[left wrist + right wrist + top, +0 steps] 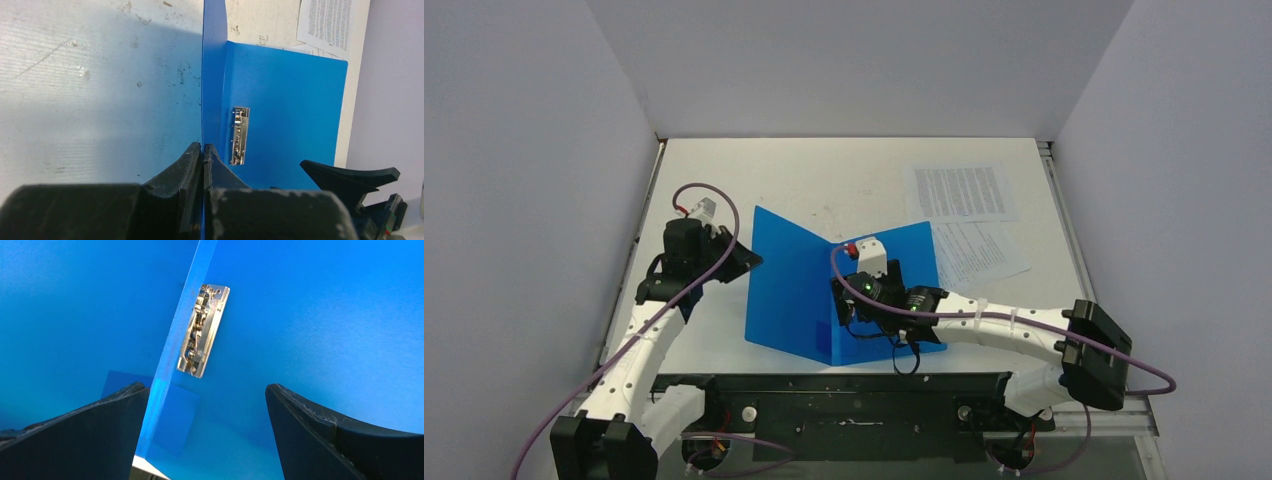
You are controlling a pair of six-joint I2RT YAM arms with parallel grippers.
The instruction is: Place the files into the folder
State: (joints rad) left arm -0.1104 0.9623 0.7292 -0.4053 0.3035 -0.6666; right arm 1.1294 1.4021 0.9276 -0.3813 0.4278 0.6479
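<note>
Top external view: left gripper clamps the raised cover of the folder, right gripper gapes over its clip, files lie just beyond the folder; opening step, next likely calls for fetching a sheet.

- White table, scuffed, flecked with dark marks, plainest in the left wrist view.
- Pale grey walls on three sides, meeting the table's edges.
- Black mounting plate along the near edge.
- Metal rail down the right edge.
</note>
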